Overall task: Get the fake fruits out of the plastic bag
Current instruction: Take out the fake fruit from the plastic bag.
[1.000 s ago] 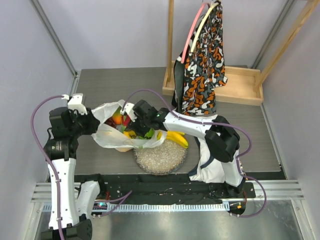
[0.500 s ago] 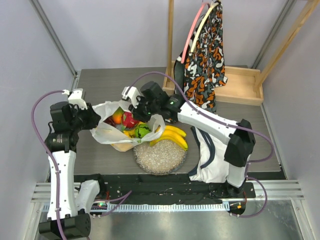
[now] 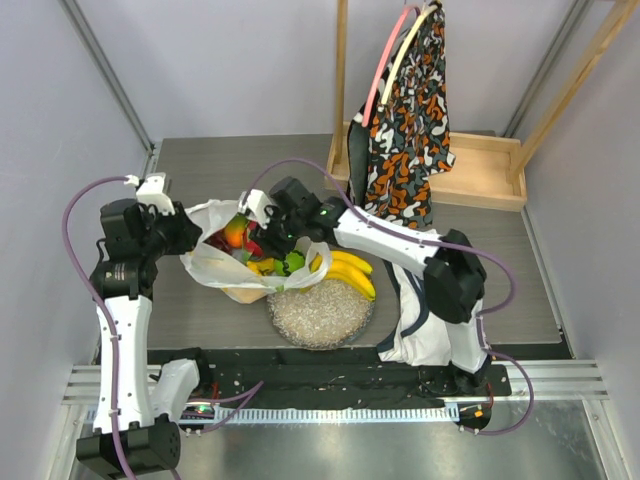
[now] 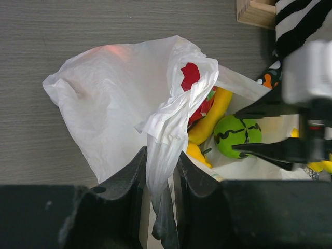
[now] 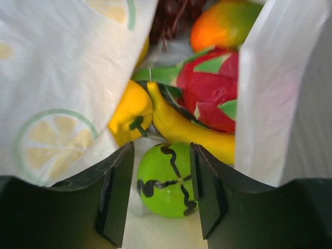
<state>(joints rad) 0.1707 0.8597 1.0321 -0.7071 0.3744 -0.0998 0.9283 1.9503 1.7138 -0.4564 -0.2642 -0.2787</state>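
The plastic bag (image 3: 212, 268) lies open on the table with fake fruits inside. My left gripper (image 4: 162, 161) is shut on a twisted bag handle at the bag's left edge (image 3: 186, 238). My right gripper (image 5: 161, 155) is open in the bag's mouth (image 3: 274, 238), with one jaw on each side of the green ball (image 5: 165, 179); I cannot tell if they touch it. Behind the ball lie a yellow pepper (image 5: 129, 111), a banana (image 5: 187, 132), a red fruit (image 5: 210, 88), a mango (image 5: 223, 23) and dark grapes (image 5: 171, 15). A bunch of yellow bananas (image 3: 350, 272) lies outside the bag to its right.
A round textured dish (image 3: 320, 312) sits just in front of the bag. A white jersey (image 3: 420, 335) lies at the near right. A wooden rack (image 3: 470, 175) with the orange-black cloth bag (image 3: 410, 110) stands at the back right.
My right gripper lifted back out of the bag half a second ago, then came down again into its mouth around the green ball. My left gripper has kept hold of the handle.
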